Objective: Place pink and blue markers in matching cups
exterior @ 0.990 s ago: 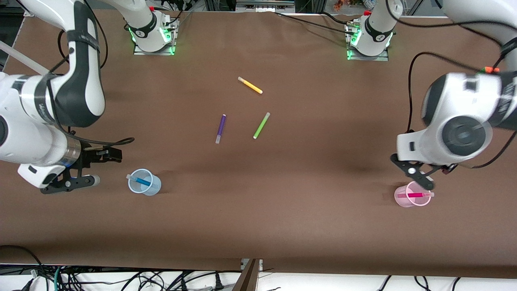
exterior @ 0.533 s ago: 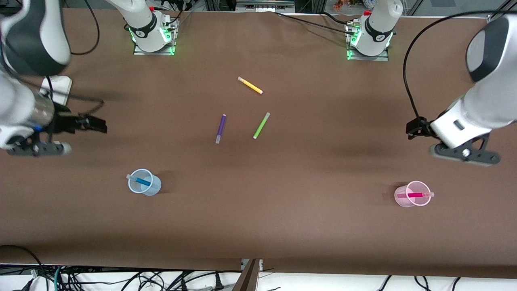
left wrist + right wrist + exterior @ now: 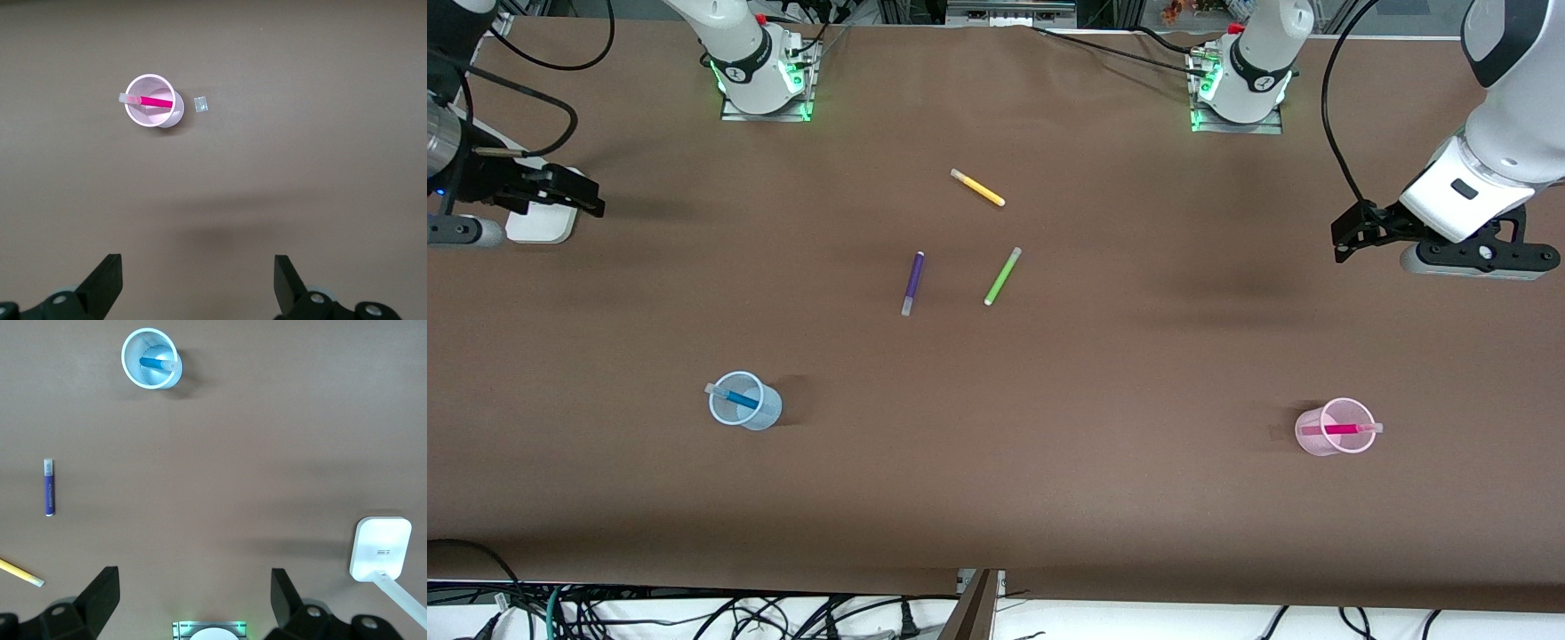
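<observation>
The pale blue cup (image 3: pixel 758 414) stands upright toward the right arm's end of the table with the blue marker (image 3: pixel 735 397) leaning inside it. The pale pink cup (image 3: pixel 1319 440) stands upright toward the left arm's end with the pink marker (image 3: pixel 1340 429) inside it. My left gripper (image 3: pixel 1343 236) is open and empty, high over bare table. In the left wrist view (image 3: pixel 197 280) it sees the pink cup (image 3: pixel 150 117) and marker (image 3: pixel 155 101) well away. My right gripper (image 3: pixel 589 197) is open and empty, raised, and in the right wrist view (image 3: pixel 195 600) the blue cup (image 3: pixel 148 348) and marker (image 3: pixel 157 363) are well away.
A purple pen (image 3: pixel 912 283), a lime-green pen (image 3: pixel 1002 276) and a yellow pen (image 3: pixel 977 188) lie mid-table. A white box (image 3: pixel 541 225) sits beside my right gripper. A small pale scrap (image 3: pixel 201 104) lies beside the pink cup. The arm bases (image 3: pixel 763 80) stand along the table's edge farthest from the front camera.
Both grippers have drawn away from the cups, rising and moving toward the bases' side. The left gripper was high above the pink cup, the right beside the blue cup. Cups and markers stayed.
</observation>
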Available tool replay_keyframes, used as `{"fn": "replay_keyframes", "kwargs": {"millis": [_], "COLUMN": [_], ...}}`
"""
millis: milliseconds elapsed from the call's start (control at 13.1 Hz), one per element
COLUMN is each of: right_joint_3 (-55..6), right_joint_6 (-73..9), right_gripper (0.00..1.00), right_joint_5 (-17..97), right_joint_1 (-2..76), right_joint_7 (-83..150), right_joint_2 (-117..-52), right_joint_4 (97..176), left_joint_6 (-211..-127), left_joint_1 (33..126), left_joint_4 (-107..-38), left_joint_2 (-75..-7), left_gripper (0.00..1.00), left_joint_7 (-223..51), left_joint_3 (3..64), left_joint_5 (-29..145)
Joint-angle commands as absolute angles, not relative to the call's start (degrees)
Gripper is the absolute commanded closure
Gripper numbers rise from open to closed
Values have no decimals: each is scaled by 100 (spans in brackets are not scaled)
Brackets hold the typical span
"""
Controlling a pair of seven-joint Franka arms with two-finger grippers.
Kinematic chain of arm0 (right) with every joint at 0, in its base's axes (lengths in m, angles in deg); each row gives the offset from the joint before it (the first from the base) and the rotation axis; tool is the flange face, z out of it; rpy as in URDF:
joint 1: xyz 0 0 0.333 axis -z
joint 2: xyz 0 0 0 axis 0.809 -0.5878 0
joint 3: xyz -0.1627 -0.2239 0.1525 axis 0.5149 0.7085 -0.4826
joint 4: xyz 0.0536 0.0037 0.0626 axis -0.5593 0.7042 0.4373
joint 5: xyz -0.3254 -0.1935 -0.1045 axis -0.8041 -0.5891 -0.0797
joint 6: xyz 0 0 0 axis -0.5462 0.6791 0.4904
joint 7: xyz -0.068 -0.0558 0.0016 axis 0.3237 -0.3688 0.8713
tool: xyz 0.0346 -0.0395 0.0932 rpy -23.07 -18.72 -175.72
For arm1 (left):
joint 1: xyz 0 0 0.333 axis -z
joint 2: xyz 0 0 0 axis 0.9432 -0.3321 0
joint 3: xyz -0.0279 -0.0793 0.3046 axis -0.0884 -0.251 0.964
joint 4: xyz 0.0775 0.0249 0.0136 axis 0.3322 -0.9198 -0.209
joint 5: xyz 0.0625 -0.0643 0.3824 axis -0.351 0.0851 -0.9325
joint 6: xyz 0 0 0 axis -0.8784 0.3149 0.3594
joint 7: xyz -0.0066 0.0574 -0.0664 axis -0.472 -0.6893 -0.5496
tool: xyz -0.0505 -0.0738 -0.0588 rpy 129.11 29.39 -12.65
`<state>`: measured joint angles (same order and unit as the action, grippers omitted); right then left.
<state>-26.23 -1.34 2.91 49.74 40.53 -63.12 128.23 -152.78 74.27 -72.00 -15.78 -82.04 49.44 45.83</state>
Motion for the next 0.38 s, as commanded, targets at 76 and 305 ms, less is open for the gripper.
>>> {"fn": "replay_keyframes", "kwargs": {"millis": [76,305], "right_joint_3": [-2714,-2705], "right_joint_6": [31,48], "right_gripper": [0,0], "right_joint_5": [231,248], "right_joint_1": [5074,5083], "right_joint_7": [4081,4072], "right_joint_2": [-6255,-6422], "right_joint_4": [12894,12614], "left_joint_6": [-15350,-15201], "left_joint_1": [7430,7377], "left_joint_4": [-7306,-7166], "left_joint_2": [-1516,-1587], "left_gripper": [0,0], "left_joint_7": [-8214,-8205], "left_joint_3": [4975,4966], "left_joint_5": [4738,4782]}}
